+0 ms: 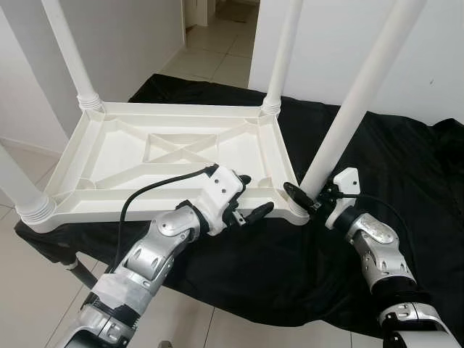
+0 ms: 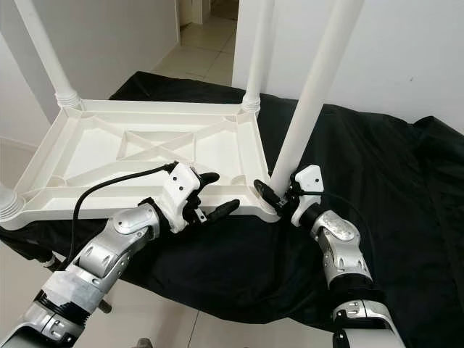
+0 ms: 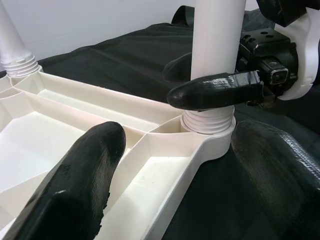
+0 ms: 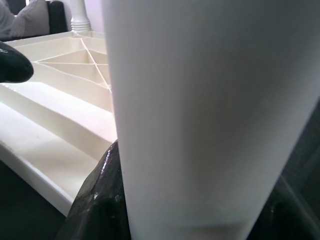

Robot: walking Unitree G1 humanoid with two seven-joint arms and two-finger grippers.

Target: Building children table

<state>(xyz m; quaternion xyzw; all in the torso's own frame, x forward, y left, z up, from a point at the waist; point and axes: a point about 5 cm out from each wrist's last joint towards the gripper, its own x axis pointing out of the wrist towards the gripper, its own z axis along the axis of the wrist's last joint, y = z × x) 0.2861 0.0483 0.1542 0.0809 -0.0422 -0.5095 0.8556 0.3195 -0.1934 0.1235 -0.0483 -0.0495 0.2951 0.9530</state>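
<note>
The right gripper point(image 1: 310, 197) has its two black fingers closed around the base of the near-right table leg point(image 1: 355, 109), just above the threaded collar where that leg seats in its corner socket. In the right wrist view the white leg point(image 4: 210, 115) stands right against the lens, with one black finger point(image 4: 97, 200) pressed to its lower side. The left wrist view shows another of those fingers point(image 3: 215, 91) lying across the front of the leg at the collar.

The left gripper point(image 1: 250, 199) sits at about 9 o'clock from that corner, with its fingers spread wide and holding nothing. One finger point(image 1: 243, 180) reaches over the near rim of the tabletop, the other point(image 1: 259, 211) lies outside the rim and below it, so the rim runs between them.

The white plastic children's tabletop point(image 1: 116, 156) lies upside down, its ribbed underside with a crossed brace facing up. It rests on a black cloth point(image 1: 406, 159) spread over the work surface. Legs stand upright in the other corners: the far-left leg point(image 1: 69, 51) at about 10 o'clock, the far-right leg point(image 1: 284, 51) at 12 o'clock, and the near-left leg point(image 1: 18, 185) at 9 o'clock. Beyond the cloth lie a pale tiled floor point(image 1: 217, 54) and white walls point(image 1: 123, 43).
</note>
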